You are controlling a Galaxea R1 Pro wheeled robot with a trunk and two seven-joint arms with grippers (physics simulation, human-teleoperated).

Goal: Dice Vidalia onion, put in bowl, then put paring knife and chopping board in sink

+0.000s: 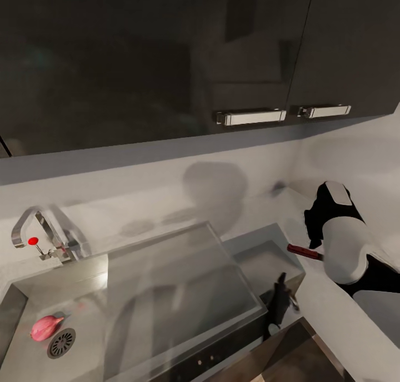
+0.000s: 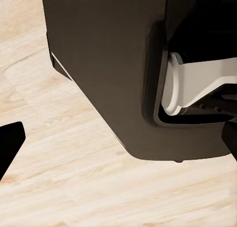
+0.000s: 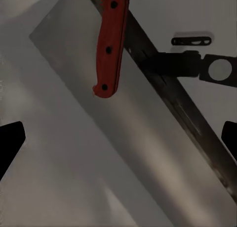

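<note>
1. Right wrist view: your right pincer (image 3: 118,138) is spread apart, the paring knife (image 3: 109,44) lying ahead of it, untouched.
2. Your onion (image 1: 46,327) sits in the sink (image 1: 83,315).
3. Left pincer (image 2: 118,148) is apart, above wood floor (image 2: 59,187).

Head: high, looking down over the sink (image 1: 33,293).
Right wrist: close above the paring knife (image 3: 109,44), shared with head.
Left wrist: floorward.

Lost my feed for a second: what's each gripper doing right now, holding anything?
Left gripper: open, empty, above the wooden floor.
Right gripper: open, empty, by the knife.
</note>
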